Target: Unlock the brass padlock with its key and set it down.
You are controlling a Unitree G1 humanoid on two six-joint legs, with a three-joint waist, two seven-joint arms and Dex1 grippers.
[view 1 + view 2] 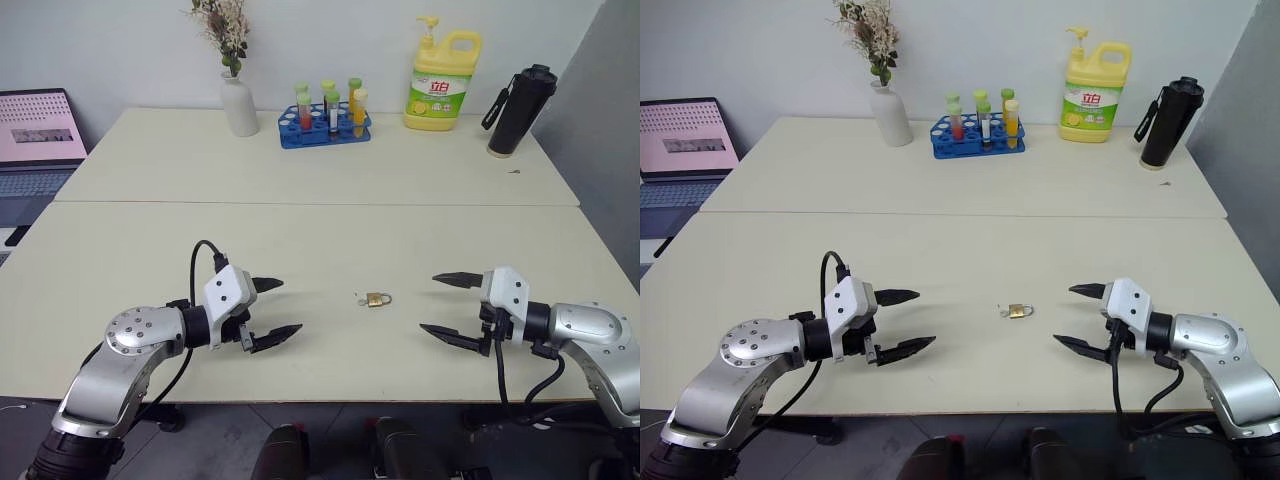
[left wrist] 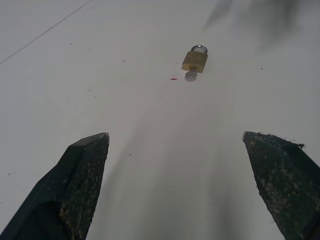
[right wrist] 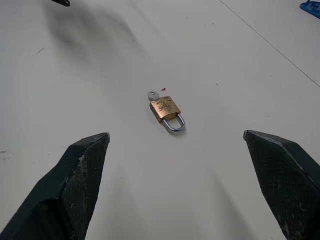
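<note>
left gripper (image 1: 268, 312) + right gripper (image 1: 448, 305): jaws wide apart, empty | brass padlock (image 3: 167, 111) flat on table (image 1: 320, 230) midway between them, key (image 3: 153, 95) at its base | risk: your pinch skids the tiny lock or knocks the key.

A vase (image 1: 239, 103), tube rack (image 1: 325, 126), yellow soap bottle (image 1: 442, 82) and black flask (image 1: 519, 110) line the table's (image 1: 300, 230) far edge.
</note>
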